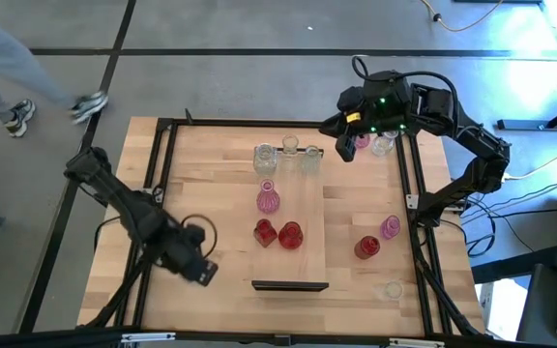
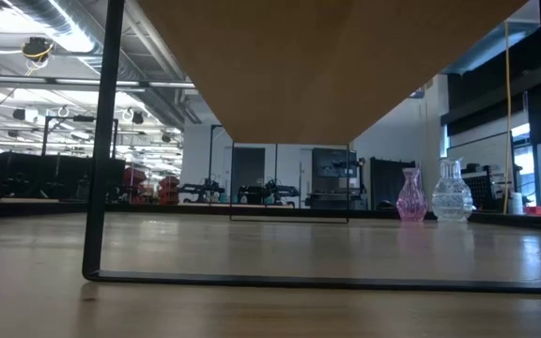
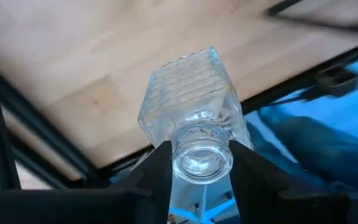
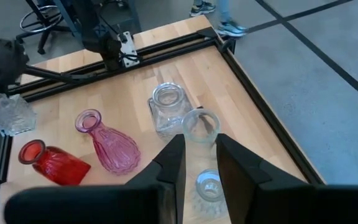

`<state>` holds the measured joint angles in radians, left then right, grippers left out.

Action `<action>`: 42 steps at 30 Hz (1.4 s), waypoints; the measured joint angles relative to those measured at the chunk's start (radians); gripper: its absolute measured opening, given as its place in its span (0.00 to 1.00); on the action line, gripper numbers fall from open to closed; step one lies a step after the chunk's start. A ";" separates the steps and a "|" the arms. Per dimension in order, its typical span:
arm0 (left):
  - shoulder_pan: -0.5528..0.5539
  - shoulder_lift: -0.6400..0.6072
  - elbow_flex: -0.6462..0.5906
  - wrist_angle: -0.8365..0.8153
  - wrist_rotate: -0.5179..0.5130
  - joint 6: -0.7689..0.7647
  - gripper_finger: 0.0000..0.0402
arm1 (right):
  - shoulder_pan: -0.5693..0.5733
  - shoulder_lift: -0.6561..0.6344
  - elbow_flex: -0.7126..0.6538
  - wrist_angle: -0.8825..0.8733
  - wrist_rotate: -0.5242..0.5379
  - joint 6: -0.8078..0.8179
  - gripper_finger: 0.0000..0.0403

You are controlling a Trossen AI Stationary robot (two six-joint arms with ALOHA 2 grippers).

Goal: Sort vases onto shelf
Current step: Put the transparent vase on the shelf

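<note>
The shelf (image 1: 307, 208) is a light-wood board at the table's middle. On it stand clear vases (image 1: 264, 158) (image 1: 290, 147) (image 1: 309, 159), a pink one (image 1: 268, 198) and two red ones (image 1: 265, 232) (image 1: 290, 235). My left gripper (image 1: 204, 274) is left of the shelf near the table's near edge. It is shut on a clear ribbed vase (image 3: 188, 93), which also shows in the right wrist view (image 4: 8, 115). My right gripper (image 1: 344, 152) is at the shelf's far right corner. It has a narrow gap (image 4: 202, 146) and is empty. Clear vases (image 4: 201, 124) (image 4: 209, 186) show past its fingers. My left gripper pinches the clear ribbed vase's neck (image 3: 182, 146), just under the mouth, between its two fingers. The mouth faces the wrist and the square body (image 3: 188, 87) sticks out past the fingertips. The vase is lifted clear of the table.
On the table right of the shelf stand a pink vase (image 1: 390, 227), a red one (image 1: 366, 246) and a clear one (image 1: 392, 290). At the far right stand a pink (image 1: 361, 140) and a clear one (image 1: 383, 145). Black frame rails (image 1: 167, 193) border the table. A person's feet (image 1: 85, 104) are beyond the far left corner.
</note>
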<state>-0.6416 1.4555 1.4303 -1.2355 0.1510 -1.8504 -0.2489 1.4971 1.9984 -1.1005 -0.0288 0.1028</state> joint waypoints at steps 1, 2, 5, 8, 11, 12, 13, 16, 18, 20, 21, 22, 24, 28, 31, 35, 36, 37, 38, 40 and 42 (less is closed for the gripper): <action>0.026 0.000 0.035 -0.028 -0.010 0.036 0.31 | 0.000 0.000 0.000 0.000 0.000 -0.001 0.19; 0.054 0.000 0.069 -0.053 -0.018 0.071 0.31 | 0.000 0.000 0.000 -0.002 0.000 -0.001 0.19; 0.127 0.024 0.170 -0.114 -0.033 0.183 0.31 | 0.000 0.000 0.000 -0.016 0.000 -0.002 0.19; 0.183 0.092 0.273 -0.128 -0.036 0.301 0.31 | 0.000 0.000 0.000 -0.046 0.003 -0.003 0.19; 0.221 0.190 0.387 -0.139 -0.016 0.417 0.31 | 0.000 0.001 0.000 -0.091 0.019 -0.004 0.19; 0.231 0.227 0.427 -0.153 -0.009 0.451 0.31 | 0.000 0.001 0.000 -0.104 0.020 -0.004 0.19; 0.240 0.261 0.467 -0.170 -0.006 0.479 0.31 | 0.000 0.001 0.000 -0.114 0.020 -0.004 0.19; 0.256 0.343 0.574 -0.210 -0.005 0.533 0.31 | 0.000 0.001 0.000 -0.141 0.021 -0.004 0.19; 0.260 0.380 0.631 -0.223 -0.005 0.547 0.31 | 0.000 0.001 0.000 -0.149 0.021 -0.004 0.19; 0.263 0.406 0.670 -0.224 -0.005 0.549 0.31 | 0.000 0.001 0.000 -0.170 0.021 -0.004 0.19; 0.264 0.417 0.686 -0.224 -0.005 0.547 0.31 | 0.000 0.001 0.000 -0.181 0.021 -0.004 0.19; 0.264 0.426 0.697 -0.223 -0.005 0.546 0.31 | 0.000 0.001 0.000 -0.193 0.021 -0.004 0.19; 0.264 0.444 0.710 -0.223 -0.006 0.533 0.31 | 0.000 0.001 0.000 -0.217 0.021 -0.004 0.19; 0.267 0.473 0.711 -0.215 0.003 0.517 0.31 | 0.000 0.000 0.000 -0.239 0.021 -0.006 0.19; 0.270 0.492 0.711 -0.214 0.013 0.517 0.31 | 0.000 0.000 0.000 -0.241 0.022 -0.030 0.19; 0.281 0.504 0.711 -0.199 0.005 0.517 0.34 | 0.000 0.000 0.000 -0.244 0.022 -0.052 0.19; 0.285 0.504 0.711 -0.194 -0.006 0.517 0.35 | 0.000 0.000 0.000 -0.244 0.021 -0.054 0.19; 0.289 0.504 0.711 -0.189 -0.014 0.516 0.35 | 0.000 0.000 0.000 -0.245 0.022 -0.055 0.19; 0.293 0.504 0.711 -0.184 -0.018 0.516 0.35 | 0.000 0.000 0.000 -0.249 0.021 -0.056 0.19; 0.302 0.504 0.711 -0.183 -0.018 0.517 0.35 | 0.000 0.000 0.000 -0.259 0.021 -0.058 0.19; 0.309 0.504 0.711 -0.184 -0.018 0.523 0.35 | 0.000 -0.001 0.000 -0.265 0.020 -0.065 0.19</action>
<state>-0.3327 1.9591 2.1414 -1.4192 0.1330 -1.3272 -0.2489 1.4963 1.9984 -1.3659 -0.0086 0.0378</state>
